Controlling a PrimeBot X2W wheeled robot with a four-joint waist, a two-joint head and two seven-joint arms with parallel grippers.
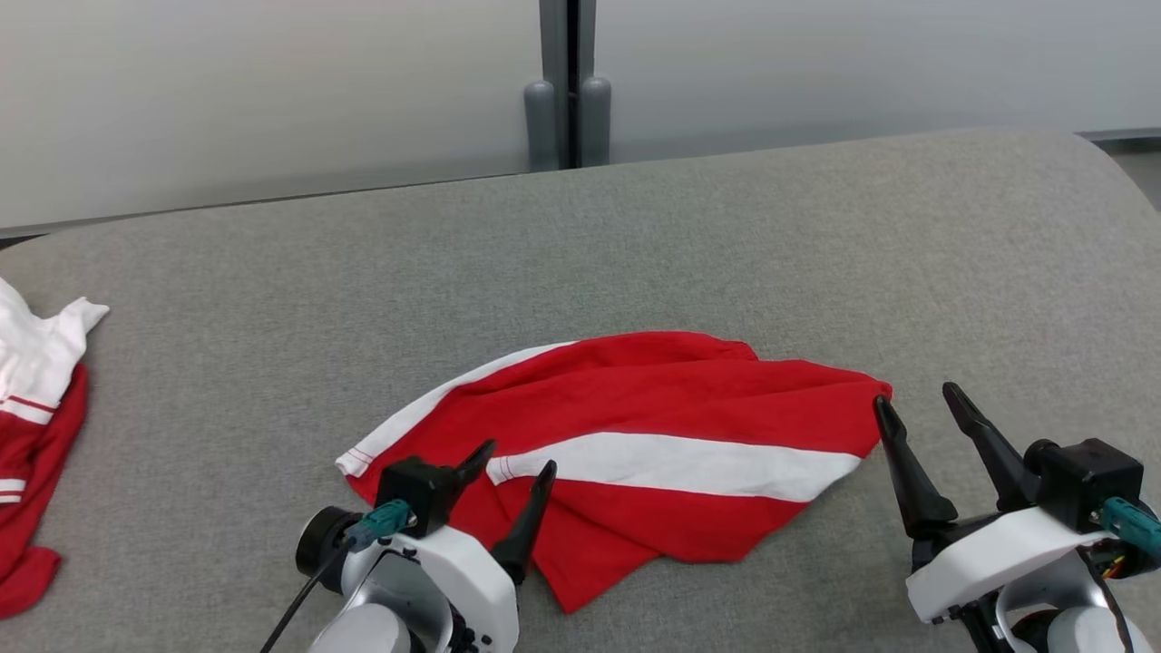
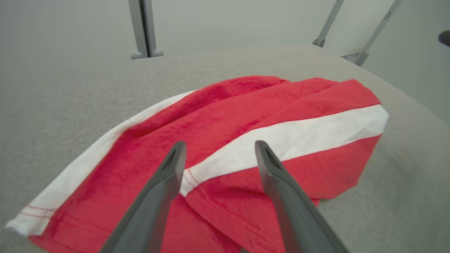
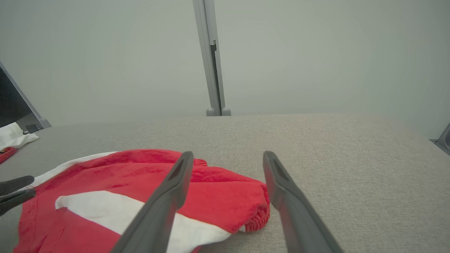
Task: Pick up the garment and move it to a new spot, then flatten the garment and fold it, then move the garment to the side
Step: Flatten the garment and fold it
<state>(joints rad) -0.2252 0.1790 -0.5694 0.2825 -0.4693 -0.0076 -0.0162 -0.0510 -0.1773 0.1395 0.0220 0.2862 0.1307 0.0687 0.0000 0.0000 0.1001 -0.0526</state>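
A red garment with white stripes (image 1: 635,426) lies loosely folded on the grey padded table (image 1: 635,236), near its front edge. My left gripper (image 1: 517,458) hovers open over the garment's front left part, its fingers pointing at the end of a white stripe (image 2: 281,140). My right gripper (image 1: 914,399) stands open just right of the garment's right tip, holding nothing. The right wrist view has the garment (image 3: 140,189) to the left of my right gripper (image 3: 228,156), whose left finger overlaps its edge. The left wrist view looks past the open left gripper (image 2: 219,147) onto the cloth.
A second red and white garment (image 1: 32,426) lies bunched at the table's left edge, also seen far left as cloth (image 3: 14,138). A pale wall with a grey post (image 1: 570,82) stands behind the table. Bare grey surface stretches behind and to the right of the garment.
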